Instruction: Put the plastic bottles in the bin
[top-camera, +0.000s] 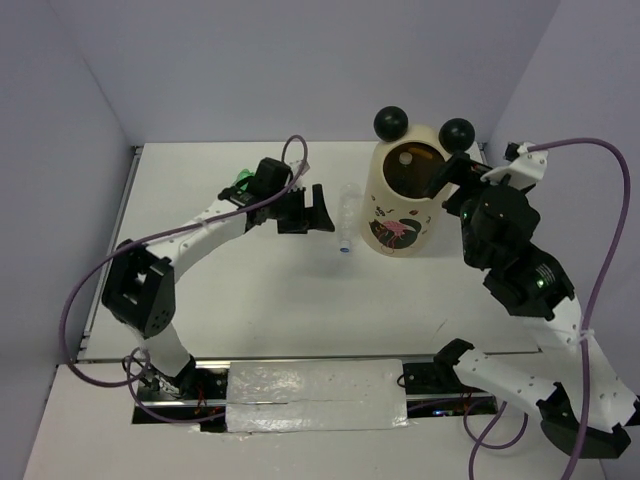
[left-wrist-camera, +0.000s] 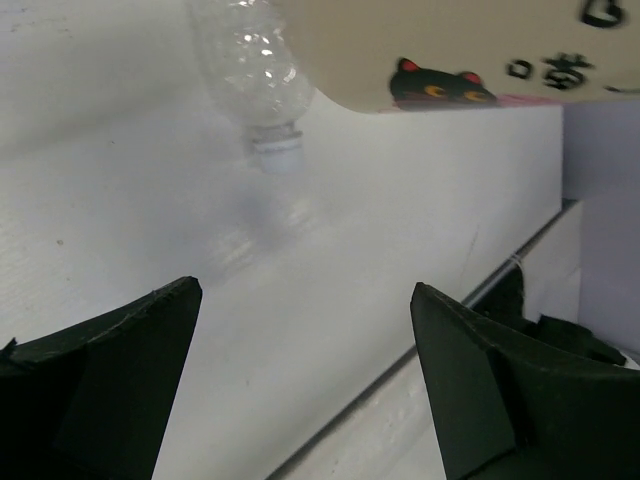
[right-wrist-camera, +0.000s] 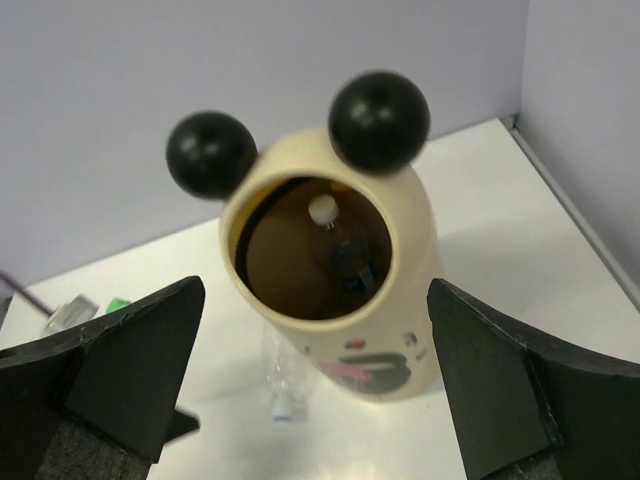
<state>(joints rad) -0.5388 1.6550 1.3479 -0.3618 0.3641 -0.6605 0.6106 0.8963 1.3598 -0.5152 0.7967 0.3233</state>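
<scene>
Surface (top-camera: 260, 310): white, matte, rectangular. The near edge carries a pale taped strip (top-camera: 315, 395), centred. At mid-depth, right of centre, is the slim bottle (top-camera: 347, 212): clear, lying on its side, blue cap toward the near edge. It lies just beside the bin (top-camera: 405, 215), on the bin's left; whether the two touch cannot be told. Bin: tall cream cylinder, upright, two black ball ears at the far rim, pink and black print on the side facing the arms. Inside it, seen from the right wrist, is a white-capped bottle (right-wrist-camera: 322, 210), cap uppermost. Far left, a green object (top-camera: 240, 180) pokes out from behind the left wrist; its kind cannot be told. Room: plain lavender walls (top-camera: 300, 60) close the surface on the left, far and right sides.

Left arm (top-camera: 190, 245): base at near left, elbow near the left edge, forearm running right and away across the surface. A purple cable (top-camera: 75, 300) loops alongside. Left claw (top-camera: 318, 212): low over the surface, fingers apart with nothing between them, pointing at the slim bottle and near it without touching.

Right arm (top-camera: 530, 285): base at near right, folded upward, wrist by the bin's right side. A second purple cable (top-camera: 612, 230) arches over it. Right claw (top-camera: 452, 180): held level short of the bin, pointing toward it, fingers spread wide, empty.
</scene>
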